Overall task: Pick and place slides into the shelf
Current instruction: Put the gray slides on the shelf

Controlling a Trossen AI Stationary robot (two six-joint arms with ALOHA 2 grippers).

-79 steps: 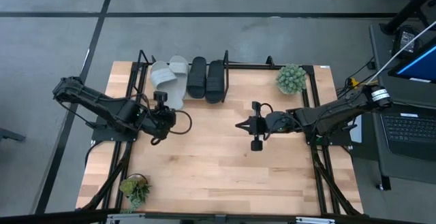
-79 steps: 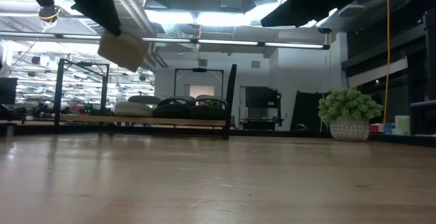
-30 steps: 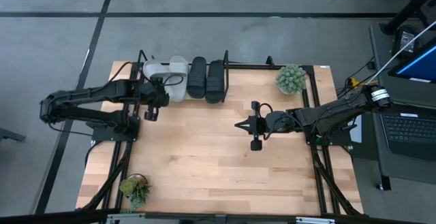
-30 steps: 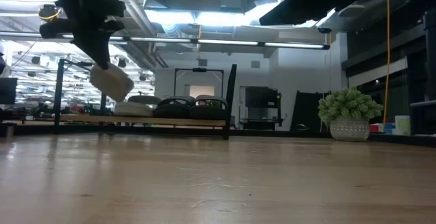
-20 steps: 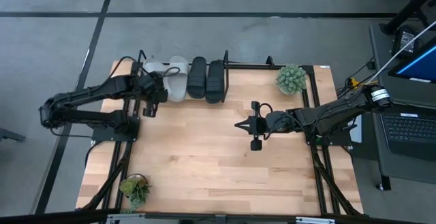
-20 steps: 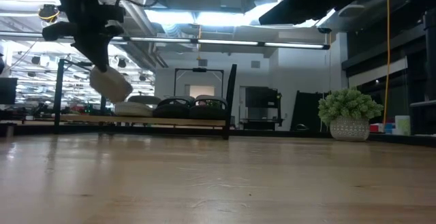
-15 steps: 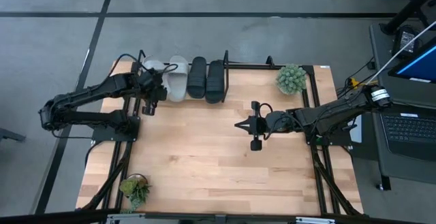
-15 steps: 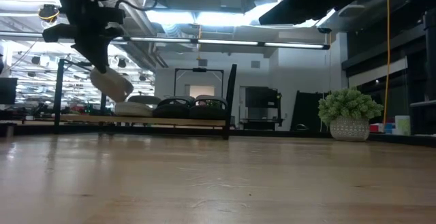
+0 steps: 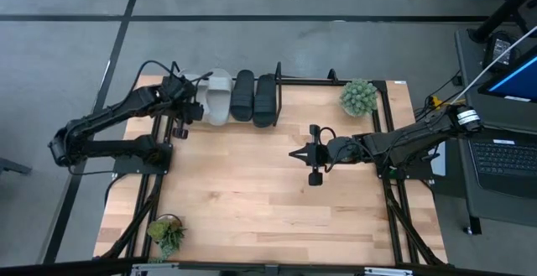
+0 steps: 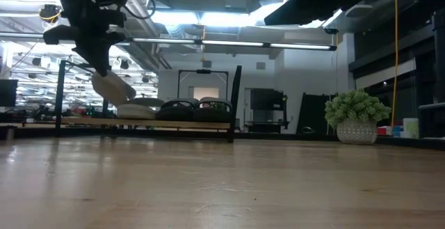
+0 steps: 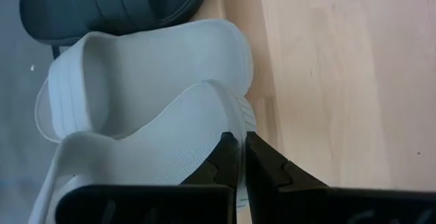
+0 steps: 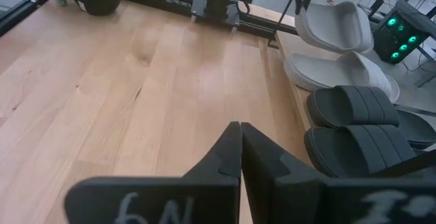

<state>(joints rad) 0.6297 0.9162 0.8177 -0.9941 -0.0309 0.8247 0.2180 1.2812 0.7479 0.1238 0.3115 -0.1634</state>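
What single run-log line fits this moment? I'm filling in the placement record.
phase: placing | left gripper: shut on last grey slide, above shelf left end | on shelf: grey slide, two black slides | right gripper: shut, idle mid-table

The left arm hides most of the held pale slide [image 9: 190, 84].

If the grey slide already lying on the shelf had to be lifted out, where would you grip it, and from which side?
I would pinch the wide strap of the grey slide from straight above. The strap arches clear of the flat sole, giving two fingers an edge to close on. The black slide sits close on one side and the left gripper holds the other grey slide on the other, so sideways approaches look cramped.
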